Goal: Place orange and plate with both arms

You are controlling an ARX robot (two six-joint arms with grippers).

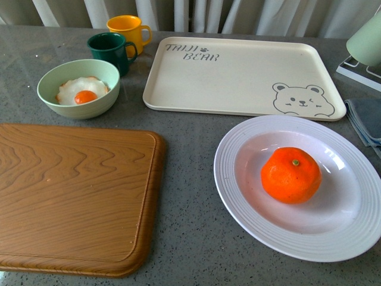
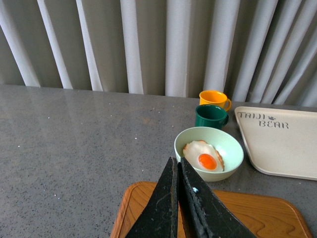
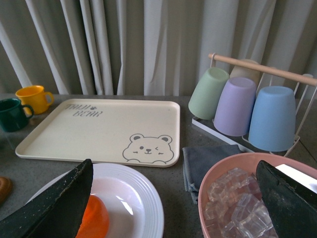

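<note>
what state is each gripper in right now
left gripper: closed, holding nothing
right gripper: open wide, holding nothing

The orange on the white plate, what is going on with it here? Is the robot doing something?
Nothing is held at this moment. The orange sits in the middle of the plate, on the table just in front of the bear tray. The right gripper hangs open near the plate, its fingers wide apart. The left gripper is shut on nothing, over the wooden board. Neither arm shows in the front view.

Soft even daylight, sharp focus
</note>
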